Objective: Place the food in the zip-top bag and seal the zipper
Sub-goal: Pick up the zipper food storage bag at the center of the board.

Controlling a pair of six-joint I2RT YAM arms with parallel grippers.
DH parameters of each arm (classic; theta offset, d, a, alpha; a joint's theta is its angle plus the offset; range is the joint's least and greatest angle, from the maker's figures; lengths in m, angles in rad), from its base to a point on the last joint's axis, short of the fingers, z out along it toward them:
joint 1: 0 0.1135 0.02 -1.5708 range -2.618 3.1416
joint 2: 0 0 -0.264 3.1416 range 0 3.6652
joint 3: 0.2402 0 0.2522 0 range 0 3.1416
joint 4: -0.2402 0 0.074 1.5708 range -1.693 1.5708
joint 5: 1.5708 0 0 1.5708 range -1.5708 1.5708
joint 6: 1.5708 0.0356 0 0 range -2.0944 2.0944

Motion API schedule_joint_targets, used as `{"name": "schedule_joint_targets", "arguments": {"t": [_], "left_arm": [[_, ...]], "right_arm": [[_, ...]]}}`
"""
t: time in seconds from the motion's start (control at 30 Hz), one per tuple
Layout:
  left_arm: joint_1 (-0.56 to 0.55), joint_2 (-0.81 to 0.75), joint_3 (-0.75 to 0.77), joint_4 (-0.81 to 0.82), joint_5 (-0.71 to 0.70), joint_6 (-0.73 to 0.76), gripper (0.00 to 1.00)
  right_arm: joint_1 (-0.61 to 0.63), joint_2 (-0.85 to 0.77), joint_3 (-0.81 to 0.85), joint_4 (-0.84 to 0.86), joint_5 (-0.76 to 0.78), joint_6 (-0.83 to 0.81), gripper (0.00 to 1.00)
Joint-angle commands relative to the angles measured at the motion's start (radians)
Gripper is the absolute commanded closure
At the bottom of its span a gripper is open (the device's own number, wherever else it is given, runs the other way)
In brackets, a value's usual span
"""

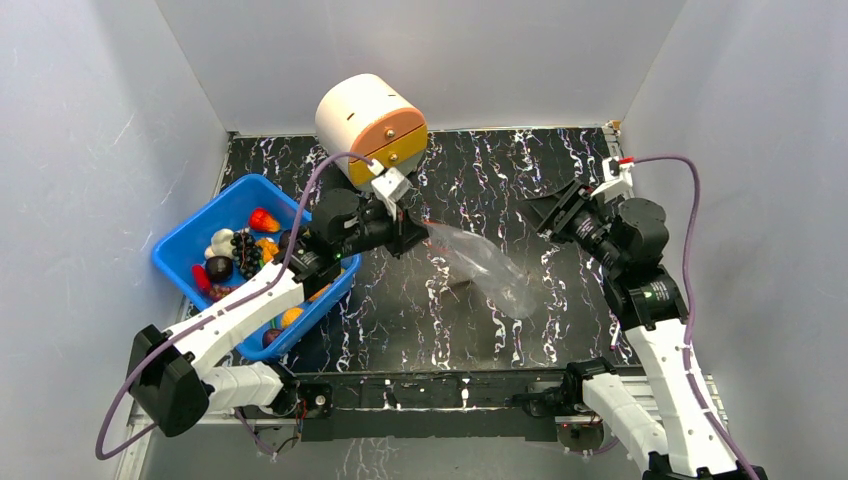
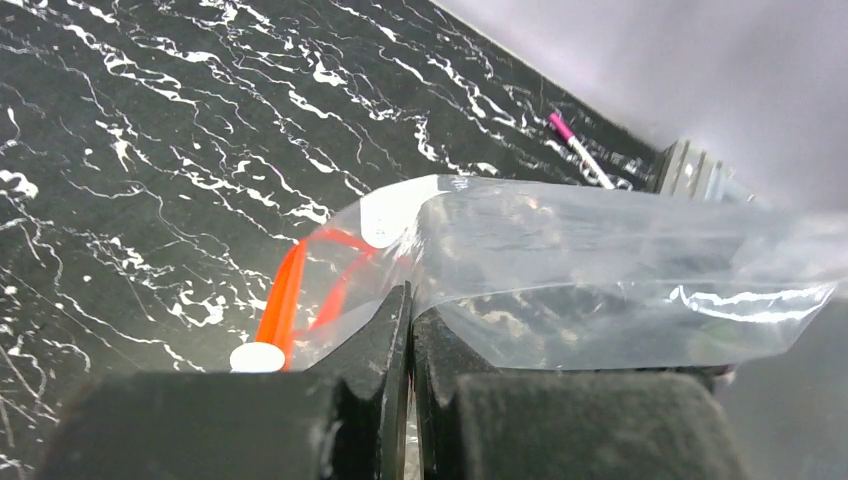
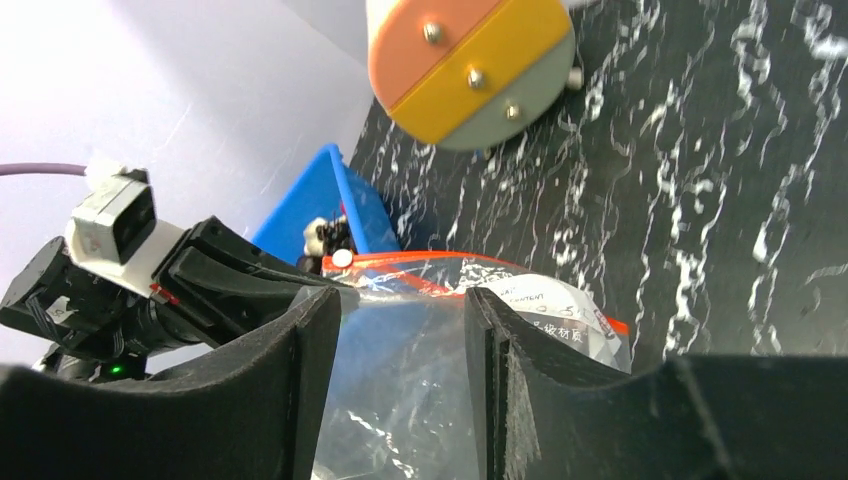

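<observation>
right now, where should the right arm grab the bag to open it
Probably the zipper strip at its free end beside the white label, coming from the right. The left gripper pinches the end by the slider, so the other corner is unheld and faces the right gripper, jaws open.

Holds the zip-top bag [image 2: 600,280] pinched in the left gripper [image 2: 411,308], black fingers [image 2: 372,345] pressed together on the clear film just beside the mouth. Shows the zipper [image 2: 283,300] as a red-orange strip curving down-left from the pinch, a white tab [image 2: 257,357] at its near end and a white round patch [image 2: 386,214] higher on the film. Has the crinkled pouch stretching off to the right above the black marbled table [image 2: 150,150]. Catches a thin white stick with a pink tip [image 2: 578,148] near the far edge, beside a grey ribbed part [image 2: 690,170], under a pale wall [image 2: 700,60].
</observation>
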Motion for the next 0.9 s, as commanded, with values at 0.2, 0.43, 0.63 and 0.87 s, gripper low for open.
{"name": "schedule_joint_targets", "arguments": {"t": [0.2,0.43,0.63,0.87], "left_arm": [[-0.001,0.021,0.127,-0.165,-0.123,-0.367,1.00],[0.006,0.040,0.221,-0.319,-0.153,-0.540,1.00],[0.008,0.076,0.291,-0.380,-0.151,-0.691,1.00],[0.014,0.039,0.242,-0.380,-0.232,-0.903,1.00]], "right_arm": [[-0.004,0.005,0.092,0.090,0.039,-0.155,0.50],[-0.004,-0.011,0.129,0.094,0.005,-0.178,0.49],[-0.005,-0.031,0.055,0.128,-0.013,-0.179,0.49],[-0.004,-0.039,0.020,0.147,-0.047,-0.221,0.48]]}}
